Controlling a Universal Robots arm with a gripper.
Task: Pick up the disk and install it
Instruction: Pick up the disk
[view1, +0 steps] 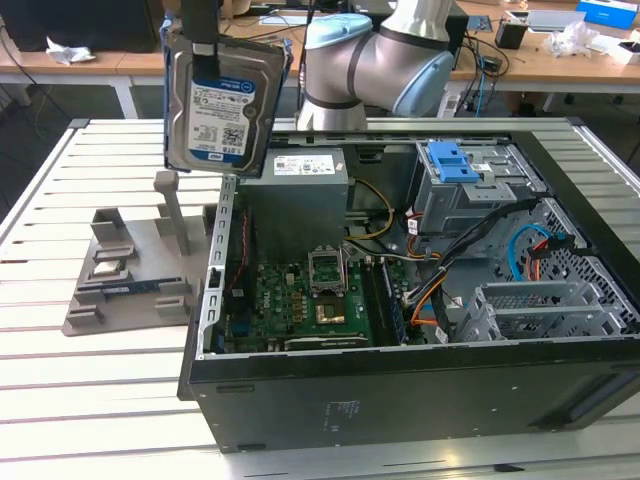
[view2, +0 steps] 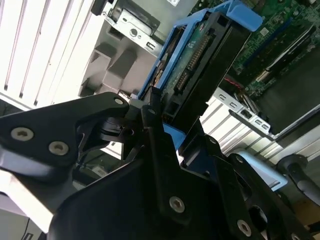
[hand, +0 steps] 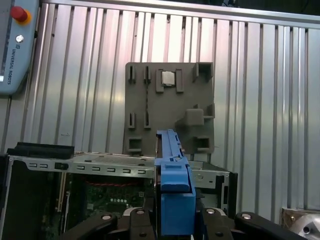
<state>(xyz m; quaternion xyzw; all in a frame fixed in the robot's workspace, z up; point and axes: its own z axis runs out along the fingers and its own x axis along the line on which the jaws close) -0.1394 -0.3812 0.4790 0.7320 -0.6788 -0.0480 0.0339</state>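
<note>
The disk (view1: 225, 110) hangs upright in the air, its white-and-blue label facing the exterior view. It sits above the gap between the grey fixture and the open computer case, toward the exterior view's left. My gripper (view1: 205, 45) is shut on its upper edge. In the second wrist view the black gripper (view2: 165, 125) clamps the disk (view2: 205, 55), and the connector edge and blue side rails show. In the first wrist view the disk's blue rail (hand: 172, 190) stands edge-on between the gripper (hand: 172, 222) linkages.
The open computer case (view1: 400, 400) lies on the white slatted table, with a motherboard (view1: 300, 300), a grey power supply (view1: 300, 195) and a drive cage with a blue latch (view1: 455, 165). A grey fixture plate (view1: 130, 265) (hand: 170, 105) lies beside the case. A teach pendant (hand: 15, 45) rests on the table.
</note>
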